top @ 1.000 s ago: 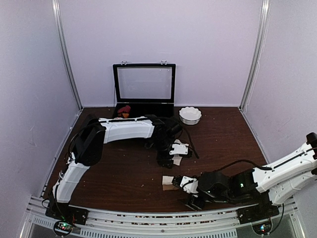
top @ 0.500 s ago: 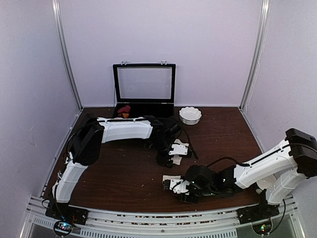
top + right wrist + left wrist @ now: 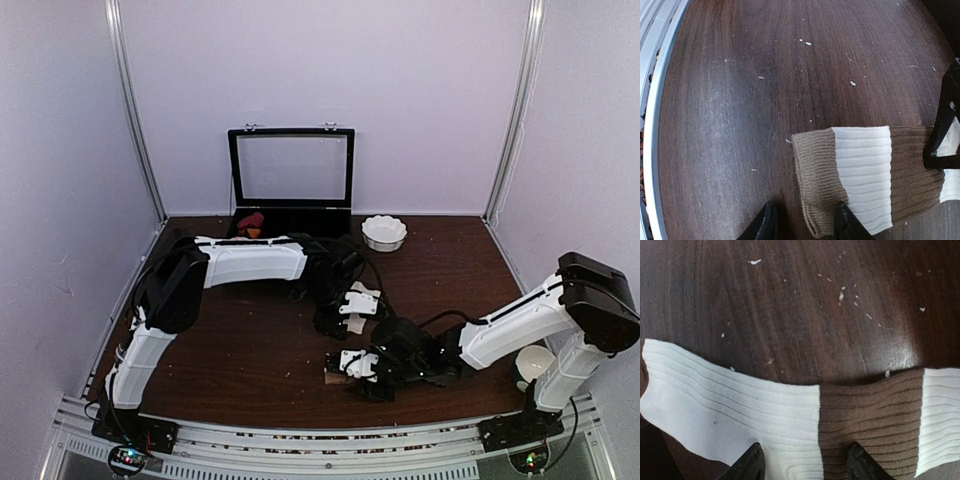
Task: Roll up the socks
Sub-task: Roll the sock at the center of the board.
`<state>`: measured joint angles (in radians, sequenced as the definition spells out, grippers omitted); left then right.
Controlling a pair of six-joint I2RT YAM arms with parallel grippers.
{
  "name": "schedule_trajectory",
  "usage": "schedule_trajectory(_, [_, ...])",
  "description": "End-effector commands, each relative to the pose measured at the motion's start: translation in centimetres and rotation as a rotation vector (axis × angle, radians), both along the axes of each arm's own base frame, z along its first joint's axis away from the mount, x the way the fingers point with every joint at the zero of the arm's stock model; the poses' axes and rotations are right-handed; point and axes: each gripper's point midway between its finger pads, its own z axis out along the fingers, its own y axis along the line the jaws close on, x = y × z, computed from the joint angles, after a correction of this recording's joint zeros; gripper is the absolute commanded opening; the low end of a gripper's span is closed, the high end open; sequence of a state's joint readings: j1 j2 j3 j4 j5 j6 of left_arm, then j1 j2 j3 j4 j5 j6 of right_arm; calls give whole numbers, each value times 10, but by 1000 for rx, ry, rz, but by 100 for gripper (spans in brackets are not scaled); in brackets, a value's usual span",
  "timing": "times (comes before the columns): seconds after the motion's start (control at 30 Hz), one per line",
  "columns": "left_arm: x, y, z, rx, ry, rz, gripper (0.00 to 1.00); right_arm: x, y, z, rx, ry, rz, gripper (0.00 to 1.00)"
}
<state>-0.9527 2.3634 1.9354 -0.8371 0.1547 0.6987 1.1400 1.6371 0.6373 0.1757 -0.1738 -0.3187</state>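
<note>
One ribbed sock [image 3: 790,415] with white and brown bands lies flat on the dark wood table. Its tan end [image 3: 817,175] points toward the near edge. My left gripper [image 3: 805,466] hovers open over the sock's middle, one fingertip [image 3: 751,464] over a white band and the other over a brown band. My right gripper [image 3: 805,222] is open at the tan end, with one fingertip [image 3: 845,220] on the fabric and the other on bare table beside it. From above, the left gripper [image 3: 338,318] is just behind the right gripper [image 3: 352,366].
A black case with a raised glass lid [image 3: 291,170] stands at the back, a dark red sock bundle [image 3: 250,221] in it. A white bowl [image 3: 384,232] sits to the case's right. A white cup [image 3: 534,362] stands near the right arm's base. Crumbs dot the table.
My right arm has swung left and reached the sock's tan end, and its jaws have narrowed. The left arm has stayed over the sock's middle.
</note>
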Motion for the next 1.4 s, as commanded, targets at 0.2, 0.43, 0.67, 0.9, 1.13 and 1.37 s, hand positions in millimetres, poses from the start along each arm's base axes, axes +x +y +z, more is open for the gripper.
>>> schedule_trajectory(0.2, [-3, 30, -17, 117, 17, -1, 59, -10, -23, -47, -113, 281, -65, 20])
schedule_trajectory(0.43, [17, 36, 23, 34, 1, 66, 74, -13, -21, -46, -86, 371, -146, 0])
schedule_trajectory(0.67, [15, 59, 90, -136, 45, 128, 95, -24, -5, -31, 21, 555, -198, 0])
schedule_trajectory(0.9, [-45, 88, 84, -167, 170, 10, 85, -21, 6, -30, 57, 846, -293, 0])
schedule_trajectory(1.13, [-94, 90, 64, -138, 267, -95, 77, -9, 7, -43, 82, 1044, -428, 0])
schedule_trajectory(1.37, [-116, 75, 47, -119, 249, -198, 71, 15, 7, -38, 163, 1147, -530, 0])
